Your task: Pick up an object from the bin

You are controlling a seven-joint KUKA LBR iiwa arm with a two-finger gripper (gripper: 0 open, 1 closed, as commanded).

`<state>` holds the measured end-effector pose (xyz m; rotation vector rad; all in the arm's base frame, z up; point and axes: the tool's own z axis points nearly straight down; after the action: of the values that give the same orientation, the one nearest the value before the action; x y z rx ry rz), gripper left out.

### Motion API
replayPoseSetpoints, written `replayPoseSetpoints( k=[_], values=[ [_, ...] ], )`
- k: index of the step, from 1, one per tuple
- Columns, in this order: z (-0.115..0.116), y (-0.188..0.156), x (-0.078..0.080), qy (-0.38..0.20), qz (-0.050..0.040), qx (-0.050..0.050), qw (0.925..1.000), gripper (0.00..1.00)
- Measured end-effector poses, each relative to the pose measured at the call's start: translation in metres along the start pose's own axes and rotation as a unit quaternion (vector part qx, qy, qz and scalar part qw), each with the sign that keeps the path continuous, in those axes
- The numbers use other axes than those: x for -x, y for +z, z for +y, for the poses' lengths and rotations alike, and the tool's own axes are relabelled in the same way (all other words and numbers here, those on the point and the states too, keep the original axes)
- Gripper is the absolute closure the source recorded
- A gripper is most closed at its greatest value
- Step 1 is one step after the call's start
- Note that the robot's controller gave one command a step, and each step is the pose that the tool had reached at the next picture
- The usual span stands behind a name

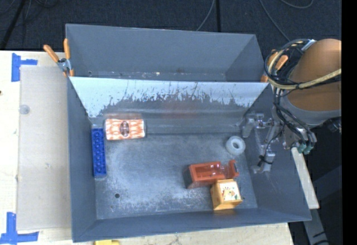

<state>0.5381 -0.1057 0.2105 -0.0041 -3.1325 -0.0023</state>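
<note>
Hanging beside the white ring [235, 145], the claw [261, 152] (cannot tell how open)

Blue brick [99, 153], orange/wht patterned packet [124, 129], wht ring [235, 145], red-brn case [209, 173], yellow box [225, 195], grey bin [156, 188].

Small white ring [235, 145], lying flat, right side of grey bin [167, 59]

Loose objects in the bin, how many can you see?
5: blue brick far left, striped packet back-left, white ring by the gripper, red block centre-right, yellow box beside it.
</note>
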Motion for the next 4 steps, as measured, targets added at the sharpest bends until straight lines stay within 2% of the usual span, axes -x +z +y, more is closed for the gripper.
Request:
replayPoseSetpoints(
  k=[1,2,3,4],
  values=[
    [0.001,-0.005,0.002,-0.002,-0.0039,-0.001,1.0,0.0],
    [0.028,0.053,0.005,-0.029,-0.0048,-0.001,0.9996,0.0],
    [0.066,0.071,0.01,-0.128,-0.0011,0.0,0.9918,0.0],
    [0.086,0.087,0.002,-0.073,-0.0037,-0.001,0.9974,0.0]
  ],
)
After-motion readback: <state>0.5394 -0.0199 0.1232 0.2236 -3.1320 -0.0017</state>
